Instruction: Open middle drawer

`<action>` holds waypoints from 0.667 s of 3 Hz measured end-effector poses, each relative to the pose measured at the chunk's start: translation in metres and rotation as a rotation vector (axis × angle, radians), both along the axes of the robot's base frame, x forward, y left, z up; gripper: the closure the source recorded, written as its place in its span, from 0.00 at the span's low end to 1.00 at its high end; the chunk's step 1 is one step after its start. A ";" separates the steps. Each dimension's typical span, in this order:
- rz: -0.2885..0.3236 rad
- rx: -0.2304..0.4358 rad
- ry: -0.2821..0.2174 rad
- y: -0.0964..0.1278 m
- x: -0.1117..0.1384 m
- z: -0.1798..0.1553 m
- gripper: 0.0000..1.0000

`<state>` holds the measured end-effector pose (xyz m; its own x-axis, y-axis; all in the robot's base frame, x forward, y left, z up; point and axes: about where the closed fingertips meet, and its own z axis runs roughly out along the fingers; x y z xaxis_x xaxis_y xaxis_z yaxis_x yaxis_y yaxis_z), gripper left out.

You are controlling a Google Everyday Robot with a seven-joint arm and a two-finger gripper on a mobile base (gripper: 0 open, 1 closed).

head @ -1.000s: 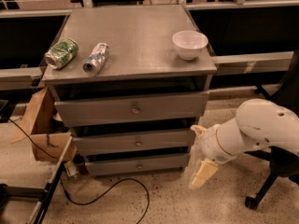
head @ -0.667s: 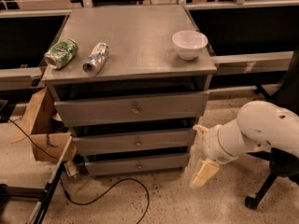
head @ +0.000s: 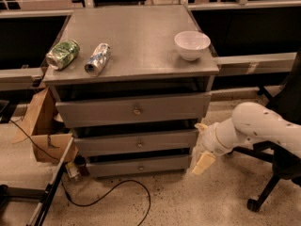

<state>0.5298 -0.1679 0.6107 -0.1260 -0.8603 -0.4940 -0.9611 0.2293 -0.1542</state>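
The middle drawer is the grey front of medium height with a small round brass knob. It sits between the taller top drawer and the shorter bottom drawer of the grey cabinet. Its front lies about level with the bottom drawer's front. My gripper hangs just off the cabinet's right front corner, at the height of the middle drawer's right end. Its cream fingers are spread apart and hold nothing. It is well to the right of the knob.
On the cabinet top lie a green can and a silver can at the left, with a white bowl at the right. A cardboard box and a cable are on the floor at the left. An office chair base is at the right.
My gripper has sunk slightly and edged a little toward the cabinet's right side. The drawers and the things on top have not moved.
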 end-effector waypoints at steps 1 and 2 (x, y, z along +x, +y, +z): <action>0.000 -0.006 0.098 0.005 0.059 -0.076 0.00; 0.002 -0.004 0.099 0.005 0.059 -0.077 0.00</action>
<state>0.5885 -0.1625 0.5337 -0.1724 -0.8627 -0.4754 -0.9721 0.2269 -0.0593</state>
